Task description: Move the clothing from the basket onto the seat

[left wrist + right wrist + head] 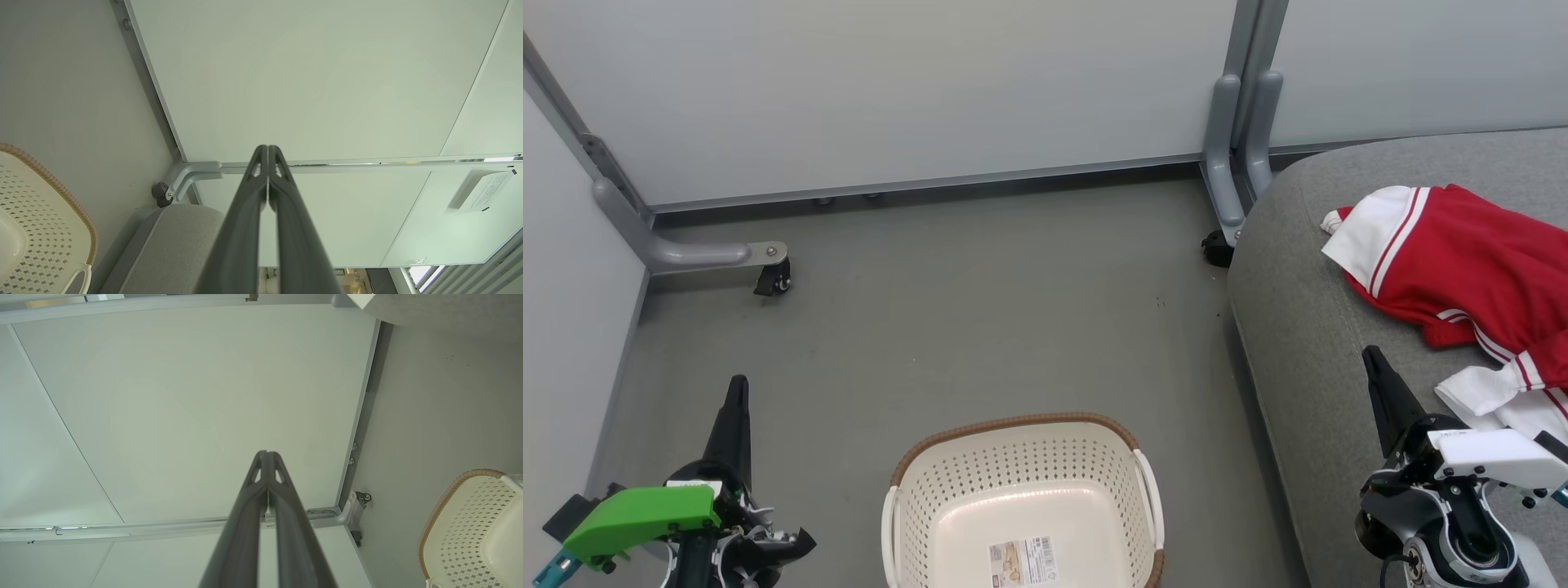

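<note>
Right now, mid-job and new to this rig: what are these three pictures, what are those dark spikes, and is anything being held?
The wide picture looks down from the robot's head. The dark spikes at its bottom corners are the ends of the two arms: the left tool and the right tool. Each is a pair of long fingers pressed together, holding nothing. The other two pictures come from a camera on each wrist, looking along that arm's shut tool toward pale wall panels. On the grey floor stands the cream basket; the part in view holds just a label. The red and white clothing lies on the grey seat at the right.
</note>
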Robot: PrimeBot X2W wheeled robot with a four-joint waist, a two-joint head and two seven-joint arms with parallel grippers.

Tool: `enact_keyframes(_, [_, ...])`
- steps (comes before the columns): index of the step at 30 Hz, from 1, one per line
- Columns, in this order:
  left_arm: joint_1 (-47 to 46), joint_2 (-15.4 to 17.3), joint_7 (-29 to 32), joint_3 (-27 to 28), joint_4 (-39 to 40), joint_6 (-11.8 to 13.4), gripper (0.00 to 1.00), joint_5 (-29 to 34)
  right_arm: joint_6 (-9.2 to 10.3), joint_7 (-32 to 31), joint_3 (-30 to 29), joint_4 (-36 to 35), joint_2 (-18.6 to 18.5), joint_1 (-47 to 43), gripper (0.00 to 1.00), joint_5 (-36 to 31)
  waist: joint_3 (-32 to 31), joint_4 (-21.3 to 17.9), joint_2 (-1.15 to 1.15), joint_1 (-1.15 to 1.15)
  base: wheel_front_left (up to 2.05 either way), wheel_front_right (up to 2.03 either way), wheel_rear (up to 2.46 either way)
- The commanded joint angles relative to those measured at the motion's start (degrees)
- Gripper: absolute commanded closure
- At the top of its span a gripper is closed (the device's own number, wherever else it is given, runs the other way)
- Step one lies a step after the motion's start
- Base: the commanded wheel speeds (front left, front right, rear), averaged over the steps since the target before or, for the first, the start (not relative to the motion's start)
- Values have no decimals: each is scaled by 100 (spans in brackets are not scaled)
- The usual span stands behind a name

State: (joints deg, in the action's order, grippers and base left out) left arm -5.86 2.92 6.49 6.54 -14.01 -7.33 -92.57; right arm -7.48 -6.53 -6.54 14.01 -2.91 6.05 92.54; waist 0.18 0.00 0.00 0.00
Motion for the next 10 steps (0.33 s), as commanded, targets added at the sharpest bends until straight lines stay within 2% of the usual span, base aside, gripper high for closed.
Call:
enact_keyframes(1, [-86,1,28,14,-11,-29,100,37,-2,-19,-10,13,-3,47,100,-33,0,0,0,0,0,0,0])
enact_keyframes(10, [-87,0,28,13,-11,-29,100,38,-2,-19,-10,13,-4,47,100,-33,0,0,0,0,0,0,0])
